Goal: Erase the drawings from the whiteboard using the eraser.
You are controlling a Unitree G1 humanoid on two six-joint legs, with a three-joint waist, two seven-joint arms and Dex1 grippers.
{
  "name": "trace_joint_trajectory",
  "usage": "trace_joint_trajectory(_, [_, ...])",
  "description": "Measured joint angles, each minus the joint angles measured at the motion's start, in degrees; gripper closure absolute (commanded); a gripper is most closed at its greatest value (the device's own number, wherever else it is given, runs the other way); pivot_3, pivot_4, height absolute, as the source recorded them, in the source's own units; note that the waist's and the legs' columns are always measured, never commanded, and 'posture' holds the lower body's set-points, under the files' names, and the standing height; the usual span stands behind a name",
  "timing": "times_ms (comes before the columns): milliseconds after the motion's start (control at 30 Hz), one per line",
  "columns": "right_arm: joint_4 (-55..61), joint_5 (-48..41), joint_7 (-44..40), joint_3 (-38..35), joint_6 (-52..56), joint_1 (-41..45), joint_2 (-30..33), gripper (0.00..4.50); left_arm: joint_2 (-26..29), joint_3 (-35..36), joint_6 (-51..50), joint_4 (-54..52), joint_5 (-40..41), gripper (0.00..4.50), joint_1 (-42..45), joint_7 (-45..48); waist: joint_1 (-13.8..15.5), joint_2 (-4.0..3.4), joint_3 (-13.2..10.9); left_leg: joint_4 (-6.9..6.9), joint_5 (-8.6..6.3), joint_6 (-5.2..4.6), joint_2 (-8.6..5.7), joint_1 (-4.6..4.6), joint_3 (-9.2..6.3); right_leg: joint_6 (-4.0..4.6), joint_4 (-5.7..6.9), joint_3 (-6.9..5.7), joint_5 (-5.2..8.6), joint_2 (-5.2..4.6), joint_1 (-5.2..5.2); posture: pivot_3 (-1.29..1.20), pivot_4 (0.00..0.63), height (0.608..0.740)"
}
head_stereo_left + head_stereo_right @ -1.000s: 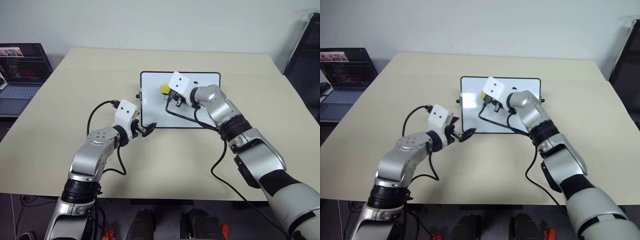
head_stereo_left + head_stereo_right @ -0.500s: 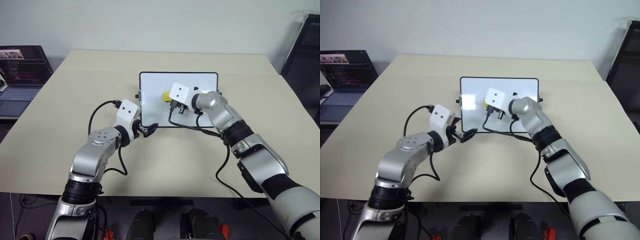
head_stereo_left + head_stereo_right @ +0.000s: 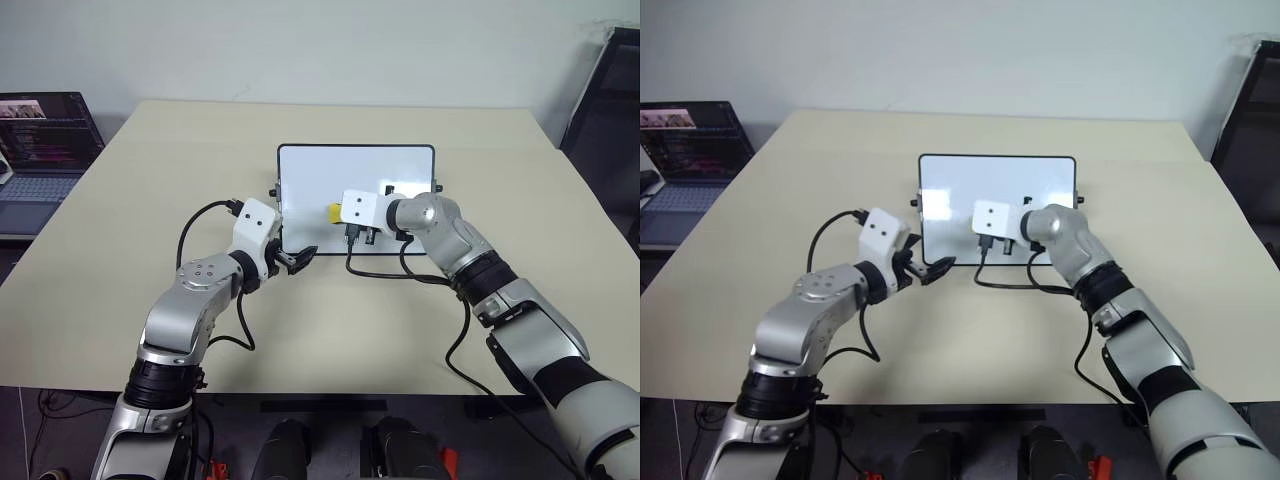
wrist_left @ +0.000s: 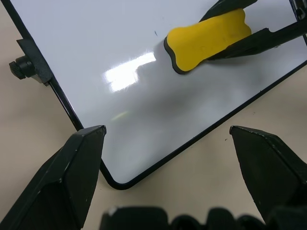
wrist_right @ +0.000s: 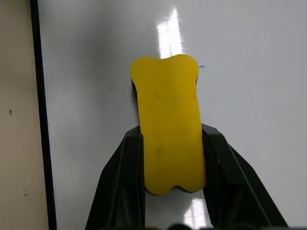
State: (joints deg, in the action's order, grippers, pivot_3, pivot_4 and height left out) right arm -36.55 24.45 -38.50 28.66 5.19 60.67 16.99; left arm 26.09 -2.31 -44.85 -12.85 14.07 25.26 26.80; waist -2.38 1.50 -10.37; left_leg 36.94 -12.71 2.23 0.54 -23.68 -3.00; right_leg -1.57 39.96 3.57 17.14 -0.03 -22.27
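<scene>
Whiteboard (image 3: 300, 190) lies flat on the beige surface (image 3: 150, 200), a little beyond the middle, its long side running left to right and small black knobs at its left and right edges. Its white face shows glare patches and almost no writing; of the drawings (image 5: 201, 66) a tiny blue fleck is visible, just beside the far end of the eraser (image 5: 168, 124).

The right gripper (image 5: 169, 158) reaches in from the right over the near half of the board, its fingers (image 5: 122, 182) closed on the long sides of the yellow eraser. The eraser's dark underside rests against the board, near the near edge and slightly left of the board's centre; in the left eye view it peeks out as a yellow spot just left of the white wrist block.

The left gripper (image 4: 168, 158) sits at the board's near left corner, its two black fingers (image 4: 72, 172) spread wide apart and gripping nothing. From its wrist view one finger lies over the bare surface just outside the board's left edge, the other over the surface past the near edge, with the rounded corner between them.

A laptop (image 3: 40, 150) with a lit screen stands off the surface's far left side, well apart from the board.
</scene>
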Motion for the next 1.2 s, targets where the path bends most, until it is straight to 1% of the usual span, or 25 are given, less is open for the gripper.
trace_joint_trajectory(133, [-3.46,1.24,6.91,-0.76,-1.70,2.05,-1.84,3.36,-0.05,-0.02,-0.41,-0.05,0.02,0.00,0.06,-0.04,-0.02,0.00,0.00,0.00,0.00,0.00,0.00,0.00,0.01,0.00,0.00,0.01,0.00,0.00,-0.01,0.00,0.150,0.740])
trace_joint_trajectory(200, [-4.56,1.28,7.74,-1.32,-2.00,2.93,-2.03,3.36,-0.05,-0.04,-0.91,-0.12,0.02,0.00,0.11,-0.07,-0.01,0.00,0.00,-0.02,0.00,0.00,0.00,-0.01,0.00,0.00,-0.02,0.01,0.00,0.00,0.00,0.00,0.150,0.740])
trace_joint_trajectory(533, [-0.87,1.43,-1.46,-0.53,-0.55,0.05,-1.24,3.36,-0.05,-0.04,-1.01,-0.15,0.03,0.00,0.11,-0.02,-0.01,0.00,0.00,0.00,0.00,0.00,0.00,0.00,-0.02,0.00,-0.01,-0.01,0.00,0.00,0.02,0.00,0.150,0.740])
trace_joint_trajectory(633, [-0.06,1.18,-0.68,-0.99,-0.73,-0.76,-1.15,3.36,-0.05,-0.04,-1.00,-0.14,0.02,0.00,0.11,0.05,-0.02,0.00,0.00,0.00,0.00,0.00,0.00,0.01,-0.02,0.00,-0.01,-0.01,0.00,0.00,0.02,0.00,0.150,0.740])
trace_joint_trajectory(733, [1.39,-1.26,0.97,-4.51,1.04,-2.14,-1.73,3.36,-0.06,-0.06,-0.96,-0.15,0.02,0.00,0.11,0.13,0.01,0.00,-0.01,-0.02,0.00,0.00,0.00,-0.03,-0.02,0.00,-0.03,0.00,0.00,0.00,0.00,0.00,0.150,0.740])
trace_joint_trajectory(800, [6.01,-3.69,1.30,-7.88,3.28,-4.57,-1.48,3.36,-0.04,-0.09,-0.78,-0.15,0.02,0.00,0.11,0.27,0.06,0.00,0.00,-0.04,0.00,0.00,0.00,-0.09,-0.06,0.00,-0.09,0.01,0.00,-0.01,-0.01,0.00,0.150,0.740])
trace_joint_trajectory(900, [16.44,-7.41,1.25,-12.86,8.97,-10.59,-0.40,3.36,0.37,-1.03,0.90,-0.25,-0.15,0.00,0.10,1.51,0.40,0.00,0.00,-0.09,-0.01,0.01,0.00,-0.15,-0.12,0.00,-0.20,0.02,0.00,-0.02,-0.01,0.00,0.150,0.740])
trace_joint_trajectory(1100, [44.35,-13.34,4.23,-25.75,29.51,-29.96,-0.09,3.36,2.75,-4.84,9.13,-1.34,-0.68,0.00,-0.44,7.83,0.90,-0.01,-0.01,-0.13,-0.02,0.01,-0.03,-0.23,-0.20,0.00,-0.40,0.04,0.01,-0.04,0.03,0.00,0.150,0.740])
trace_joint_trajectory(1167, [52.21,-14.95,6.24,-29.53,35.19,-35.54,-1.30,3.36,2.82,-6.06,11.48,-1.14,-0.67,0.00,0.09,10.10,0.80,-0.01,-0.01,-0.13,-0.01,0.01,-0.01,-0.22,-0.17,0.00,-0.37,0.06,0.01,-0.03,0.02,0.00,0.150,0.740])
trace_joint_trajectory(1200, [56.74,-15.79,7.82,-31.59,38.13,-38.63,-3.04,3.36,2.82,-6.67,12.88,-1.03,-0.66,0.00,0.45,11.50,0.71,-0.01,-0.01,-0.13,-0.01,0.01,0.01,-0.20,-0.18,0.00,-0.36,0.06,0.01,0.00,0.03,0.00,0.150,0.740])
